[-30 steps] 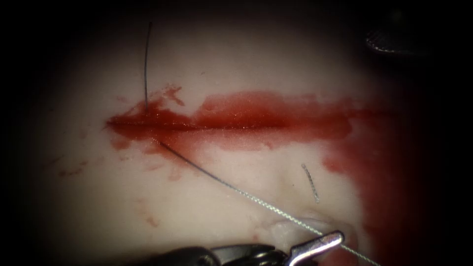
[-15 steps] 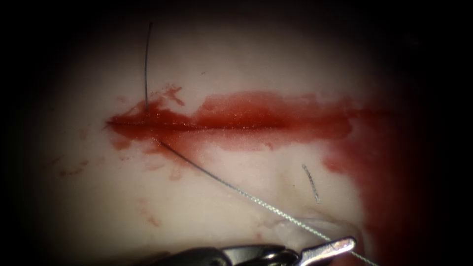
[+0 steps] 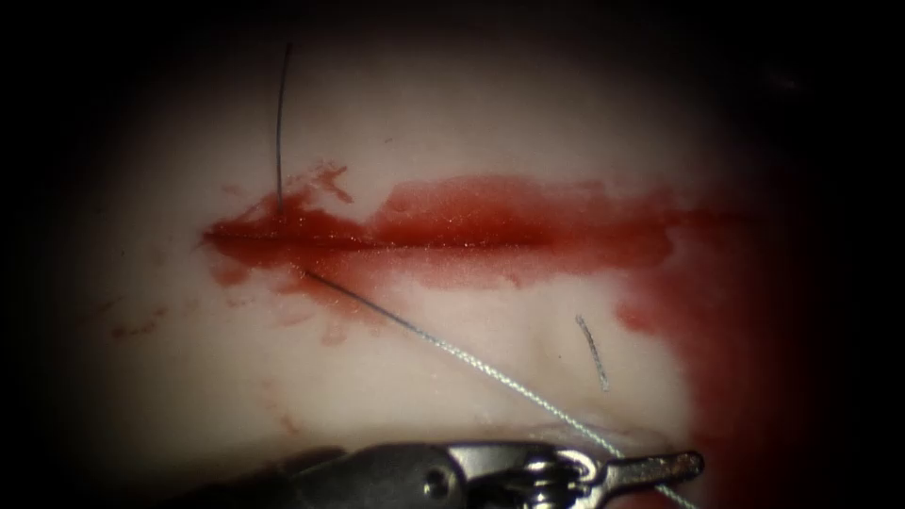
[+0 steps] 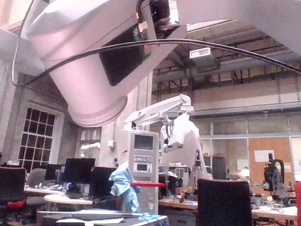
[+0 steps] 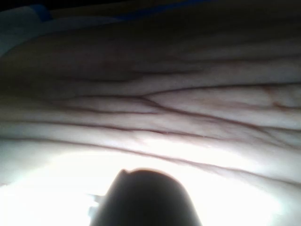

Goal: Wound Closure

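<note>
Lab: monitors (image 4: 77, 170), equipment tower (image 4: 141, 174)

Shiny metal tool (image 3: 650, 466), fine braided thread (image 3: 490, 372), moist pale tissue (image 3: 189, 377) with glossy red fluid (image 3: 490, 221).

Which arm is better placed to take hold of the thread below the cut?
Left, likely. In the endoscope view the left tool sits at the thread, which crosses it below the cut.

Pale cream tissue (image 3: 452, 123), deep red fluid (image 3: 490, 221) along the dark cut (image 3: 311, 240), thread (image 3: 471, 363) dark grey turning silvery-white, grey metallic left tool (image 3: 660, 465).
</note>
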Tool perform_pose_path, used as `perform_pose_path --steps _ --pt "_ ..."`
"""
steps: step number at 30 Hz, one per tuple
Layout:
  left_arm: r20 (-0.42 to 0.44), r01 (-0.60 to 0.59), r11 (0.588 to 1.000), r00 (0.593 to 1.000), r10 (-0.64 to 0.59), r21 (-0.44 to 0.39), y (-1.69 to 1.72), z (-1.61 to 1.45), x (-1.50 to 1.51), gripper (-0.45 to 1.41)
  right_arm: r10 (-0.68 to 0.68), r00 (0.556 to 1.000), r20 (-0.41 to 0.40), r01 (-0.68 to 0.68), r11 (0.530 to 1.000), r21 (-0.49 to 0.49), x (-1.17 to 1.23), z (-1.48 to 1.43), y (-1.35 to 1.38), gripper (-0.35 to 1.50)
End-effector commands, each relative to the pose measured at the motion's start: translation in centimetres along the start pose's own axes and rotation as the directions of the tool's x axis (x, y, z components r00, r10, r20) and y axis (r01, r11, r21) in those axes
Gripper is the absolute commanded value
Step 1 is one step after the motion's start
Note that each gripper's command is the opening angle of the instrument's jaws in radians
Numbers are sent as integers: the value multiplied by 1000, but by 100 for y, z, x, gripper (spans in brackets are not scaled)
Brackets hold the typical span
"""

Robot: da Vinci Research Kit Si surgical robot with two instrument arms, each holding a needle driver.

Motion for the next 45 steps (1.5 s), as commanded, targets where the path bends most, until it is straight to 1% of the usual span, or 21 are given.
perform_pose_path --steps 1,9,12,14,17,18,19,20,22,24,26,27,28,30,31,33,35,38,40,42,45 --pt "-3 -13 1000 1000 13 14 -13 7 -6 -45 -7 1000 -1 7 1000 3 10 9 -4 106" --pt "-5 -58 994 998 59 93 -57 -18 -29 -45 -20 1000 10 20 1000 8 9 13 -4 101" --pt "-83 -85 992 992 93 95 -65 -57 -38 -45 -56 998 4 56 998 7 10 19 -3 94" --pt "-133 -141 989 980 146 44 -66 -88 -41 -45 -76 997 -5 76 997 4 12 25 0 89" --pt "-219 -276 959 941 258 -56 -68 -122 -45 -45 -133 991 -24 133 991 -3 13 39 8 51" --pt "-269 -347 934 910 315 -80 -69 -136 -47 -45 -158 987 -32 158 987 -6 13 47 14 5" --pt "-307 -393 915 885 350 -90 -70 -146 -48 -45 -193 980 -39 193 981 -11 13 53 18 -20" --pt "-352 -442 892 853 386 -93 -71 -156 -50 -45 -229 972 -47 228 973 -16 12 61 24 -35" --pt "-397 -536 842 787 472 -61 -73 -168 -54 -45 -264 962 -68 262 964 -35 12 81 38 -35" --pt "-451 -631 776 694 561 -6 -74 -175 -61 -45 -309 949 -67 307 951 -40 9 98 55 -35" --pt "-528 -714 700 587 613 19 -77 -180 -66 -45 -458 887 -55 456 889 -46 6 113 70 -35" --pt "-619 -764 645 506 601 2 -79 -189 -68 -45 -691 723 -15 690 723 -26 3 128 86 -35" --pt "-669 -800 600 455 587 -18 -81 -196 -69 -45 -749 663 -7 749 663 -24 2 134 92 -35" --pt "-716 -845 531 406 568 -58 -85 -207 -73 -45 -802 598 -5 802 598 -15 1 147 103 -35" --pt "-768 -900 427 336 545 -91 -91 -218 -81 -45 -836 548 -2 836 548 -7 3 159 111 -35" --pt "-801 -935 333 289 523 -120 -100 -227 -90 -45 -867 499 5 867 499 -9 5 170 117 -35" --pt "-832 -969 206 224 507 -136 -112 -238 -102 -45 -893 448 32 894 448 -9 10 179 123 -35" --pt "-885 -991 20 130 447 -135 -129 -255 -121 -45 -902 421 94 906 422 -9 18 188 139 -35" --pt "-899 -989 -64 96 428 -136 -141 -267 -133 -45 -889 447 102 895 446 -35 25 191 151 -35" --pt "-900 -984 -128 55 432 -121 -151 -276 -142 -45 -881 462 103 887 460 -47 30 192 166 -35" --pt "-904 -970 -196 45 425 -141 -164 -285 -154 -45 -885 452 110 892 449 -55 35 193 190 -35"
